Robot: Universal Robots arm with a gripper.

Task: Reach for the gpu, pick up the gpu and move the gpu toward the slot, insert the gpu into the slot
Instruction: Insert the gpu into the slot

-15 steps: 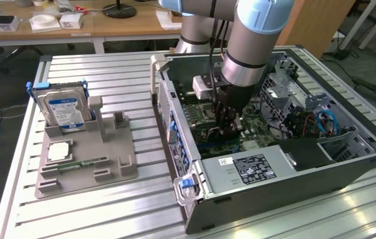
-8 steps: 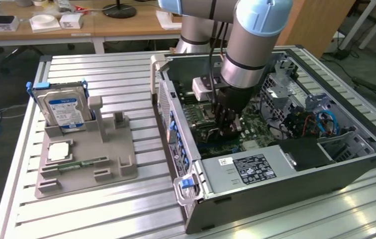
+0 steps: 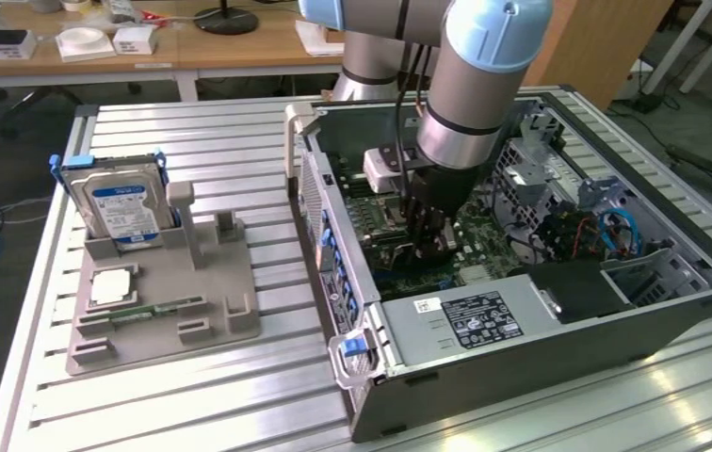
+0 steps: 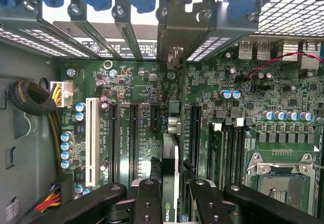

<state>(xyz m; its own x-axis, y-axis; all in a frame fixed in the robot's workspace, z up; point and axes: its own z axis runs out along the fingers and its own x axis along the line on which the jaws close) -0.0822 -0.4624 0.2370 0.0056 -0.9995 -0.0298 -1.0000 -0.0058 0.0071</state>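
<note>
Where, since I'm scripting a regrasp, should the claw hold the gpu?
Probably its upper long edge, pinched across the two flat faces, coming straight down into the open case. The gpu stands on edge over the motherboard, so only that edge is free; the claw grips it there.

gpu (image 4: 171,148): seen edge-on in the wrist view, a thin card with a black edge carrying a small white logo
pose: upright on its long edge, running toward the case's rear brackets
place: over the green motherboard, among the black expansion slots
slot (image 4: 194,133): long, black, just beside the card's edge
</note>
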